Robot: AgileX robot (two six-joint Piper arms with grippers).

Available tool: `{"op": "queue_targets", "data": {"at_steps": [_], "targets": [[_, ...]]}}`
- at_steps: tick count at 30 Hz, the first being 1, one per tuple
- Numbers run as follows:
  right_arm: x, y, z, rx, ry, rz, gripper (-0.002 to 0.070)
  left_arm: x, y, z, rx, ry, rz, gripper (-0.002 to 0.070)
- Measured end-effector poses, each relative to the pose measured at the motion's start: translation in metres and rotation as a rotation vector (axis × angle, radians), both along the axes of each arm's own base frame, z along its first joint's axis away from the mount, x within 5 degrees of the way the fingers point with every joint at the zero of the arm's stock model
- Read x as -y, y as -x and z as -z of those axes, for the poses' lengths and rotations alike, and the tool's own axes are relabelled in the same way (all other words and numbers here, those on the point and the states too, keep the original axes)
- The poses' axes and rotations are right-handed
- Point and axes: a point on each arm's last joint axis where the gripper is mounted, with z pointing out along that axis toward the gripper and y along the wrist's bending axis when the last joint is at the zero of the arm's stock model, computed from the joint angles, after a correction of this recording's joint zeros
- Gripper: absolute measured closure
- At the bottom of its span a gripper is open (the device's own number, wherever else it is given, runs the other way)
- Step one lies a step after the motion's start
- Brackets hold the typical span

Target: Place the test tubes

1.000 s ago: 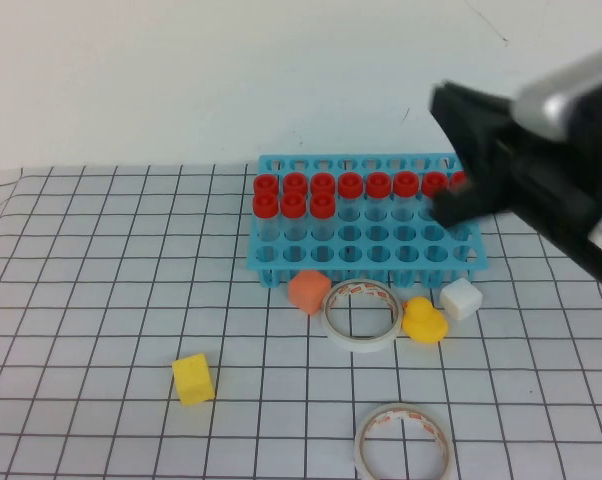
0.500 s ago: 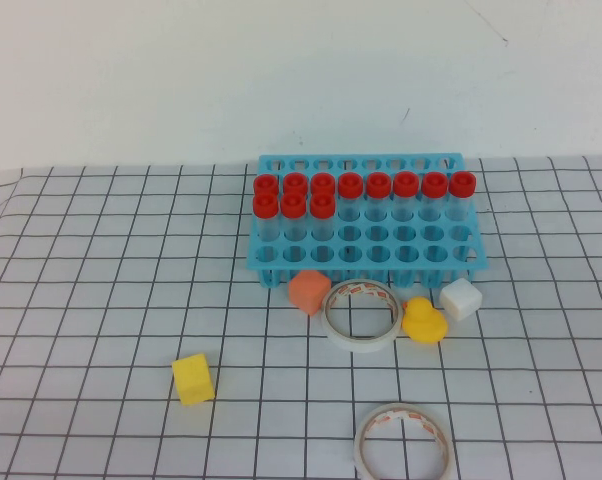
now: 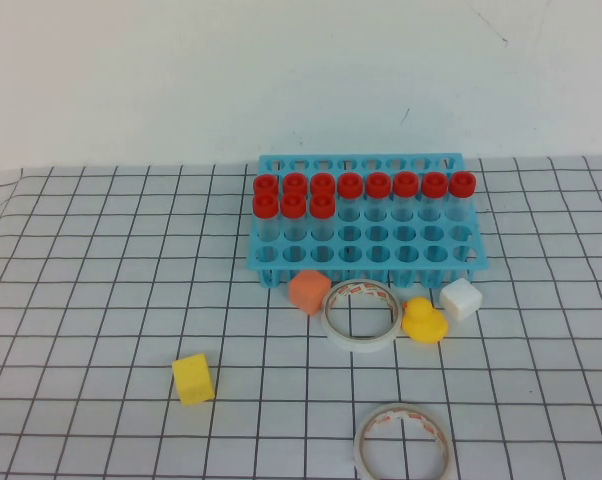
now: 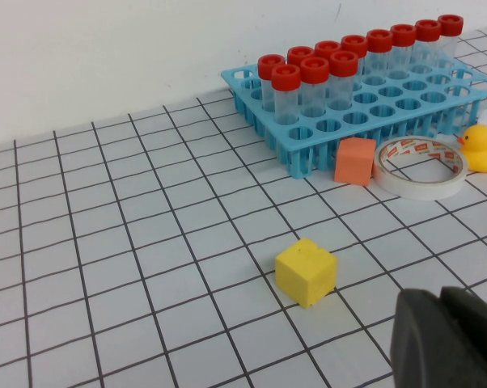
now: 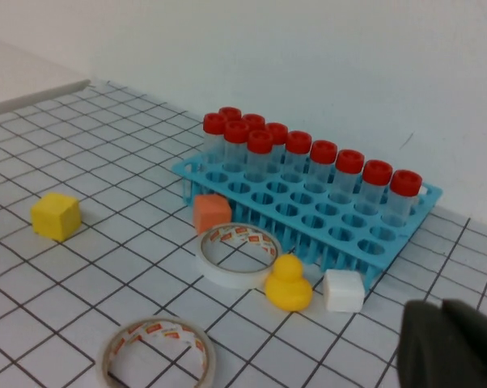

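Observation:
A blue test tube rack (image 3: 367,262) stands on the gridded table near the back wall. Several clear tubes with red caps (image 3: 364,186) stand upright in it: a full row at the back and three more in front at its left end (image 3: 293,206). The rack (image 4: 405,109) and tubes (image 5: 310,150) show in both wrist views. Neither arm appears in the high view. My left gripper (image 4: 439,303) is shut and empty, hanging over the table near the yellow cube. My right gripper (image 5: 439,315) is shut and empty, off the rack's right front corner.
In front of the rack lie an orange cube (image 3: 309,291), a tape roll (image 3: 361,316), a yellow duck (image 3: 423,321) and a white cube (image 3: 461,298). A yellow cube (image 3: 193,379) sits front left and a second tape roll (image 3: 404,446) lies at the front edge.
One second ago my right arm covered the rack's right end in the high view; it has since pulled back out of that view. The tubes have not moved.

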Motion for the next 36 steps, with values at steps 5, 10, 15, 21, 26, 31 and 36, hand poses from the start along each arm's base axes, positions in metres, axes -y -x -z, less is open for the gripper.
{"op": "queue_targets", "data": {"at_steps": [5, 10, 15, 21, 26, 31, 36], "targets": [[-0.001, -0.001, 0.013, -0.006, -0.01, -0.001, 0.0678, 0.0, 0.0, 0.0, 0.0, 0.0, 0.0, 0.0676], [0.003, -0.002, 0.04, -0.051, -0.073, 0.106, 0.0678, 0.0, 0.0, 0.0, 0.0, 0.0, 0.0, 0.0676], [0.016, -0.005, 0.062, -0.046, -0.103, 0.38, 0.0678, 0.0, 0.0, 0.0, 0.0, 0.0, 0.0, 0.0676], [0.029, -0.007, 0.081, -0.092, -0.103, 0.648, 0.0678, 0.0, 0.0, 0.0, 0.0, 0.0, 0.0, 0.0677], [0.03, -0.008, 0.094, -0.14, -0.145, 0.675, 0.0678, 0.0, 0.0, 0.0, 0.0, 0.0, 0.0, 0.0677], [0.027, -0.008, 0.098, -0.157, -0.154, 0.617, 0.0678, 0.0, 0.0, 0.0, 0.0, 0.0, 0.0, 0.0677], [0.025, -0.009, 0.098, -0.161, -0.154, 0.588, 0.0678, 0.0, 0.0, 0.0, 0.001, -0.002, 0.0, 0.0677]]}}
